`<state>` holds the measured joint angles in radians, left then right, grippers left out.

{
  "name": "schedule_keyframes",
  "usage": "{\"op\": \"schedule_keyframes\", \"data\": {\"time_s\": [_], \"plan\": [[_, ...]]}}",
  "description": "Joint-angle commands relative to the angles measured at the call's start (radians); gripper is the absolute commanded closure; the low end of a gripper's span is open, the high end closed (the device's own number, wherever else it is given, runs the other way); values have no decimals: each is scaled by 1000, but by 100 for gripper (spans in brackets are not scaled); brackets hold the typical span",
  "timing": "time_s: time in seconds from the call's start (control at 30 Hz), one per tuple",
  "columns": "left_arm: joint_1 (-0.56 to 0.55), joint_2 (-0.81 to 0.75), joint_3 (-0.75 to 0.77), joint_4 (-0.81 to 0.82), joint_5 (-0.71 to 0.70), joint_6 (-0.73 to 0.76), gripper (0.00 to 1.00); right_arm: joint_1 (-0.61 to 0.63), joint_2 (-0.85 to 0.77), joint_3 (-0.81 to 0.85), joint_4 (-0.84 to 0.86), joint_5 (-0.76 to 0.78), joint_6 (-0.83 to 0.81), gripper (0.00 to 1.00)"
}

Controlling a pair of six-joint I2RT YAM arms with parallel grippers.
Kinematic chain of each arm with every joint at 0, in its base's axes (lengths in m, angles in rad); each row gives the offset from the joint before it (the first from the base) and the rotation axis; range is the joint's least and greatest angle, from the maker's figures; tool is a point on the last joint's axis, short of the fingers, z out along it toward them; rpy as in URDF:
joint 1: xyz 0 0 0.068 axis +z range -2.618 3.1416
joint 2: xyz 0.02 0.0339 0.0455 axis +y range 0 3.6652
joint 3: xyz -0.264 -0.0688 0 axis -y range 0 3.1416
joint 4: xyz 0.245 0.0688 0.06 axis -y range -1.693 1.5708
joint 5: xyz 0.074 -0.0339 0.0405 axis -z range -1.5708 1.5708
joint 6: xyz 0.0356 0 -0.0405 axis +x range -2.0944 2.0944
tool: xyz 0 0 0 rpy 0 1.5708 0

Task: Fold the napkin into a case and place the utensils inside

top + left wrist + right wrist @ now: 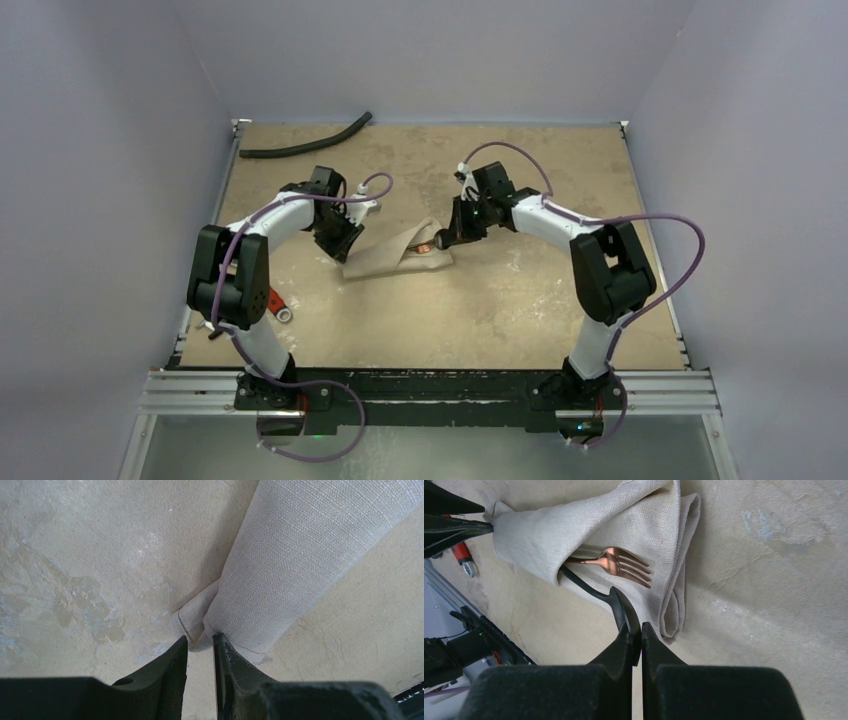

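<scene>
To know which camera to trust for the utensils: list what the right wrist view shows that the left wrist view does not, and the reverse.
Only the right wrist view: the copper fork, its tines poking out of the napkin, and the dark spoon gripped by the right tool, with its handle running into the fold. Only the left wrist view: a close look at the left tool pinching the napkin's narrow corner. Both: the beige napkin and the table.

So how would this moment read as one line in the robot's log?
left gripper: pinching napkin tip | right gripper: shut on spoon, handle in fold | fork: in fold, prongs out
</scene>
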<state>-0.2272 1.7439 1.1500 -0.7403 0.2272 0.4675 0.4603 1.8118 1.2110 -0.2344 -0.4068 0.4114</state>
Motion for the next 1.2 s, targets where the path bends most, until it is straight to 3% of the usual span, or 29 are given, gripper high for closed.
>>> {"op": "schedule_keyframes", "data": {"time_s": [0.0,0.6,0.8,1.03,1.17], "plan": [[-9,-47,-7,27,-5,17,76,9,6,47,9,-44,-17,100],[-24,-44,2,22,-25,22,76,67,65,92,7,2,21,100],[-26,-46,1,20,-28,27,76,72,79,88,11,18,33,78],[-26,-61,1,16,-26,30,77,85,109,122,10,36,52,71],[-26,-63,2,13,-26,34,77,96,109,143,-22,80,51,58]]}}
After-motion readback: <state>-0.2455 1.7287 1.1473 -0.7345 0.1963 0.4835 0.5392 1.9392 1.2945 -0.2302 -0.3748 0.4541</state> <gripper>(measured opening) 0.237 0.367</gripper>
